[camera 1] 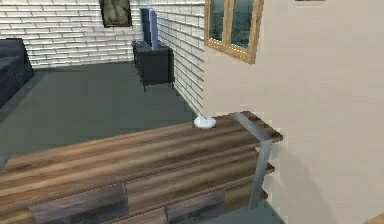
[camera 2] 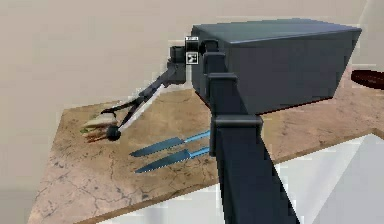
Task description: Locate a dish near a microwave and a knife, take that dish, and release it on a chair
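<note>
Gripper (camera 2: 118, 121) at the sandwich (camera 2: 97, 124) near knives (camera 2: 172, 150) and microwave (camera 2: 285, 60) (whether it holds anything, cannot tell)

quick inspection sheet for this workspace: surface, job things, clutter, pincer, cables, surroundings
surface: speckled brown stone counter in the arm side view; wooden table in the forward view
job's things: dark grey microwave on the counter; two bluish knives lying in front of it; tan and reddish sandwich near the counter's left end, possibly the dish
clutter: small white object on the wooden table; reddish thing at the arm side view's right edge
pincer: pincer at the sandwich; cannot tell whether it holds anything
cables: nothing seen
surroundings: television on a dark stand, window, framed picture, dark sofa, white brick wall
</note>
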{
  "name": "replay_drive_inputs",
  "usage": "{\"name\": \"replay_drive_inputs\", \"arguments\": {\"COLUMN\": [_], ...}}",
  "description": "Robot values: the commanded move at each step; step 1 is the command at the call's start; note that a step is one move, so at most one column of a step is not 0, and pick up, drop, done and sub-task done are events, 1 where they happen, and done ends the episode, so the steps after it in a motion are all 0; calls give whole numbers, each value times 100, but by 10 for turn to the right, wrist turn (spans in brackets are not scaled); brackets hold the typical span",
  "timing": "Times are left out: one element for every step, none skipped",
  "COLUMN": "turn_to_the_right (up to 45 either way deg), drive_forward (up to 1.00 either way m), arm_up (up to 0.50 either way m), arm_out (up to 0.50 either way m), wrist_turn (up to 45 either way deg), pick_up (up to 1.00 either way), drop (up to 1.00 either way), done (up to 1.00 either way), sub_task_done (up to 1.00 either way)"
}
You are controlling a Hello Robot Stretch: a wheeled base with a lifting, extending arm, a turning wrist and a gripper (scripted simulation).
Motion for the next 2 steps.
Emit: {"name": "replay_drive_inputs", "arguments": {"turn_to_the_right": [0,0], "drive_forward": [0,0], "arm_up": [0,0], "arm_out": [0,-42], "wrist_turn": [-120,0], "pick_up": [0,0], "drop": [0,0], "done": [0,0], "sub_task_done": [0,0]}}
